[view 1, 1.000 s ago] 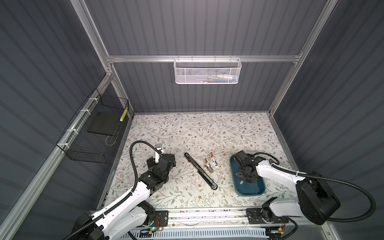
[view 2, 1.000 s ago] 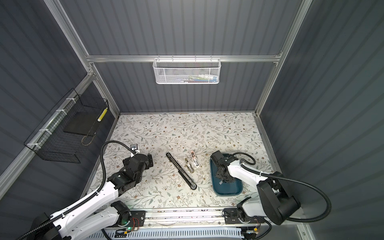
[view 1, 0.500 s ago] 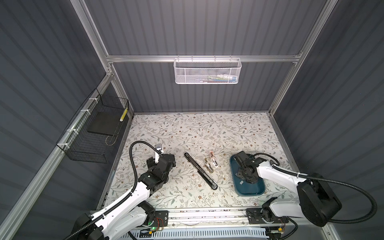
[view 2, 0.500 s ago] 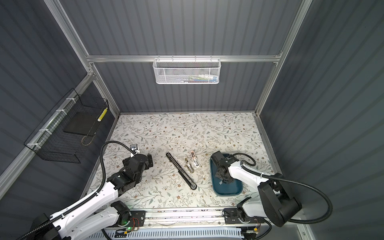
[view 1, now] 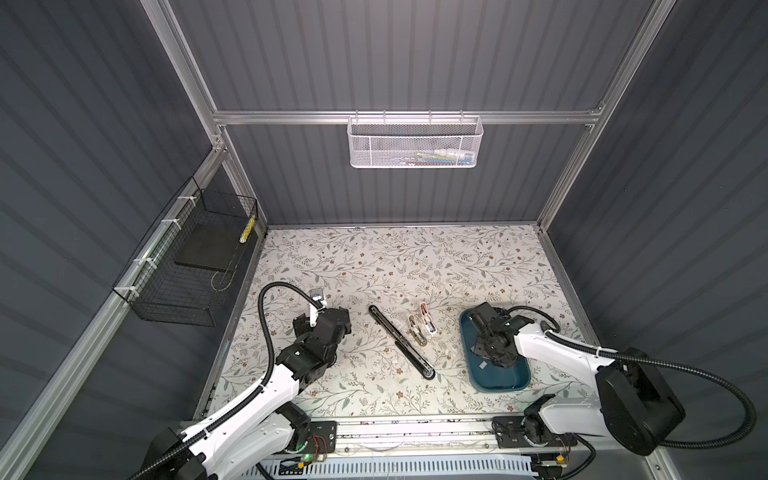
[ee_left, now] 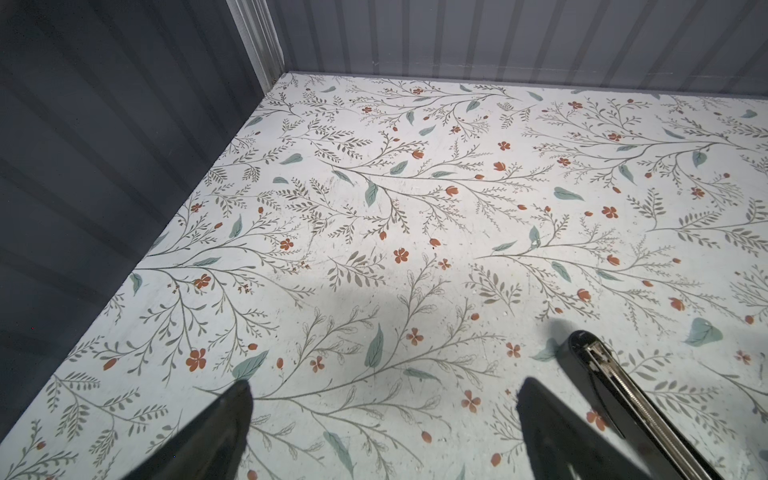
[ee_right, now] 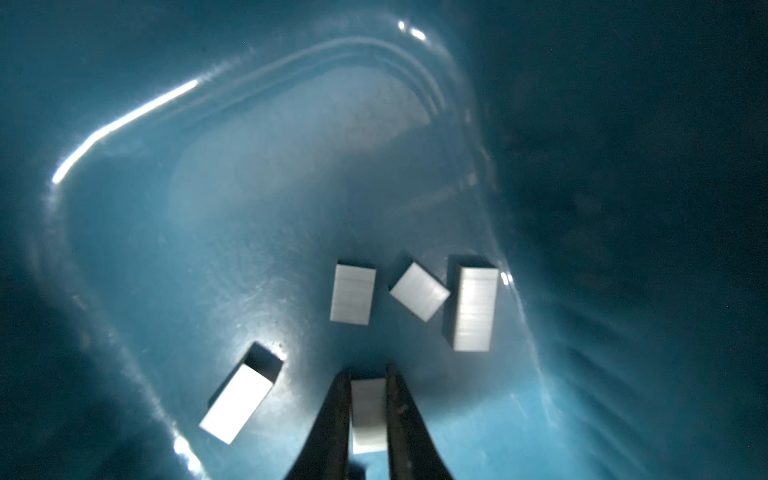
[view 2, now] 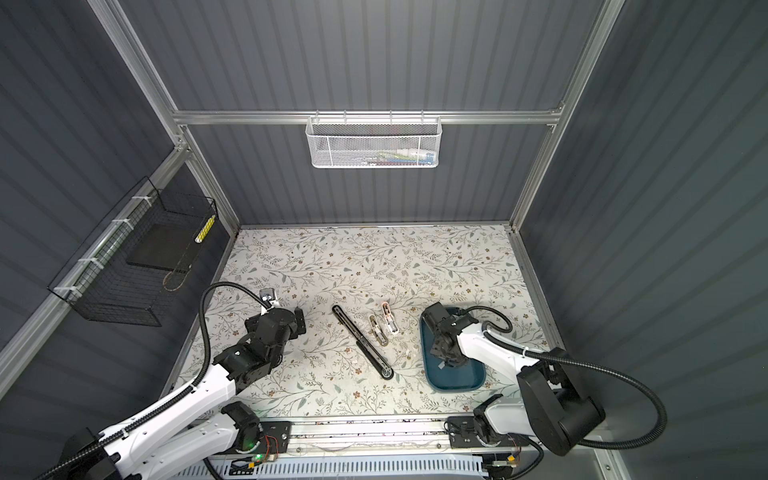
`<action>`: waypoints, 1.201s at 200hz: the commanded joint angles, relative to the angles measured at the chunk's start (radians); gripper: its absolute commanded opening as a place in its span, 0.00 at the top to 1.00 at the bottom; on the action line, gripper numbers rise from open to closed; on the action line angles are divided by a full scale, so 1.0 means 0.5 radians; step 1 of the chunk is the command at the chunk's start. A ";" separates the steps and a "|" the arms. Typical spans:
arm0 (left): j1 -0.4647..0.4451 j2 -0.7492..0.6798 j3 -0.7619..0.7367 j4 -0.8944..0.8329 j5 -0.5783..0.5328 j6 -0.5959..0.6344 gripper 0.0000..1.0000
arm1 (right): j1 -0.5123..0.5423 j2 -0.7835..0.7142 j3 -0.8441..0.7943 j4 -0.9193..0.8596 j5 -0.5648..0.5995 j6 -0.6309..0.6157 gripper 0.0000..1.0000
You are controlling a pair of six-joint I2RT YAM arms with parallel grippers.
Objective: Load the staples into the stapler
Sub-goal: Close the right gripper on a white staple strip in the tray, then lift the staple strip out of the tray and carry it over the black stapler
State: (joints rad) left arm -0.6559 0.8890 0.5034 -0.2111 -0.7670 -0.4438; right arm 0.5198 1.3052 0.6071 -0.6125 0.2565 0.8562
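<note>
**Right gripper** (ee_right: 368, 374): sits low inside the teal tray (ee_right: 208, 199), at the right of the table in both top views. Has narrowed over the last second from a wider gap to a pinch on one staple strip (ee_right: 368, 419), with a finger against each long side. Appears not yet to have lifted it off the tray floor.

**Other staple strips** (ee_right: 352, 294): four, lying flat and loose on the tray floor ahead of the fingers.

**Left gripper** (ee_left: 386, 386): unmoved since a second ago. Stands spread wide and empty, well above the floral table cover (ee_left: 415, 187), just beside one end of the black stapler (ee_left: 602, 374).

**Black stapler**: lies opened out long and flat, diagonal at mid-table, well apart from the tray. Has two smaller pale staplers (view 1: 417, 330) just beside it.

**Task standing (judged)**: grasp only just made. Still to do: lifting the strip, carrying it across, and seating it in the open channel. Risk of the thin strip slipping or snapping in the pinch.
</note>
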 commanded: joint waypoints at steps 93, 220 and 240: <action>-0.007 -0.059 -0.039 0.036 0.035 0.027 0.00 | 0.007 -0.355 0.034 -0.083 0.139 -0.062 0.85; -0.007 0.020 -0.019 0.034 0.278 0.026 0.00 | 0.580 -0.844 0.041 0.258 0.479 -0.335 0.86; -0.007 -0.023 -0.043 0.042 0.337 0.019 0.00 | 0.707 -0.800 0.037 0.391 0.524 -0.468 0.86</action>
State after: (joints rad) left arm -0.6559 0.9028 0.4950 -0.1936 -0.6418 -0.4438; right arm 0.8127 0.8886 0.6079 -0.5083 0.4576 0.7158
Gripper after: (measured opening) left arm 0.997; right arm 0.146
